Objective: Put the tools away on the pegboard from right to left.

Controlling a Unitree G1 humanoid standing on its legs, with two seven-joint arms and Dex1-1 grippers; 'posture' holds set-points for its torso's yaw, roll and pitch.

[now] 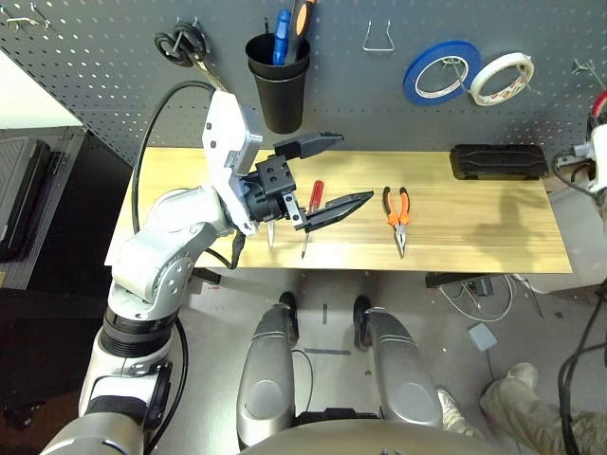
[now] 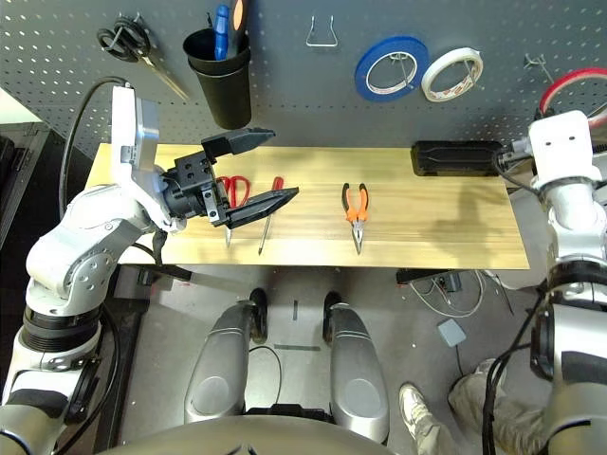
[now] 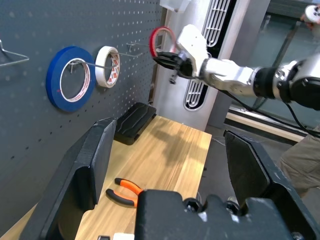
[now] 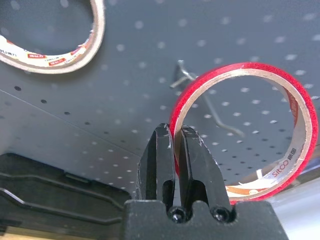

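Note:
My right gripper [image 4: 175, 131] is shut on the rim of the thin red tape ring [image 4: 245, 67], up against the pegboard [image 1: 114, 57] at its far right. A metal hook [image 4: 200, 95] shows through the ring's hole; I cannot tell whether the ring hangs on it. My left gripper [image 1: 353, 169] hovers open and empty over the left part of the table. Under it lie the red-handled scissors [image 2: 234, 190] and the slim red-handled screwdriver [image 2: 275, 190]. The orange-and-black pliers [image 1: 397, 210] lie further right.
On the board hang black-handled scissors [image 1: 180, 43], a black cup [image 1: 280, 85] holding tools, an empty wire hook [image 1: 379, 38], a blue tape roll [image 1: 441, 71] and a white one [image 1: 503, 78]. A black case [image 1: 498, 161] lies at the table's back right. A person's legs [image 1: 531, 408] stand right.

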